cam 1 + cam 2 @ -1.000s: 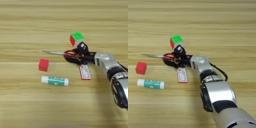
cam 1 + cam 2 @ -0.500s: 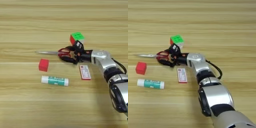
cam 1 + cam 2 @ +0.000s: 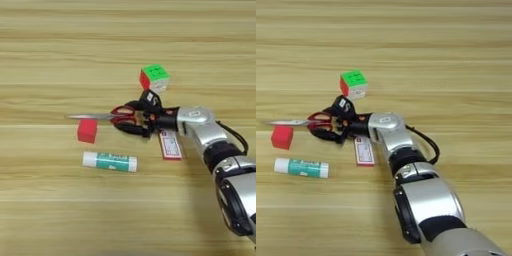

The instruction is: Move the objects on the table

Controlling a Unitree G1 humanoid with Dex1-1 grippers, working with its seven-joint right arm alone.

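We've got the end effector (image 3: 146,114) clamped on the red-handled scissors (image 3: 116,118) mid-frame; they're stiff, light, probably slippery, so the handles seem best.

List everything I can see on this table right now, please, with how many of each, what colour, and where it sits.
Wooden table: one, light striped planks, fills the whole view.
Puzzle cube: one, green top with red and white sides, farthest back, just behind the gripper.
Red-handled scissors: one pair, silver blades pointing left, at the middle, handles at the gripper.
Small red cube: one, just in front of the scissor blades.
Glue stick: one, white and green, lying flat, nearest the front edge, in front of the red cube.
Flat card: one, red and white, right of the glue stick, under the forearm's front end.
Robot's right arm: one, silver forearm entering from bottom right.
Gripper: one, black fingers at the scissor handles.
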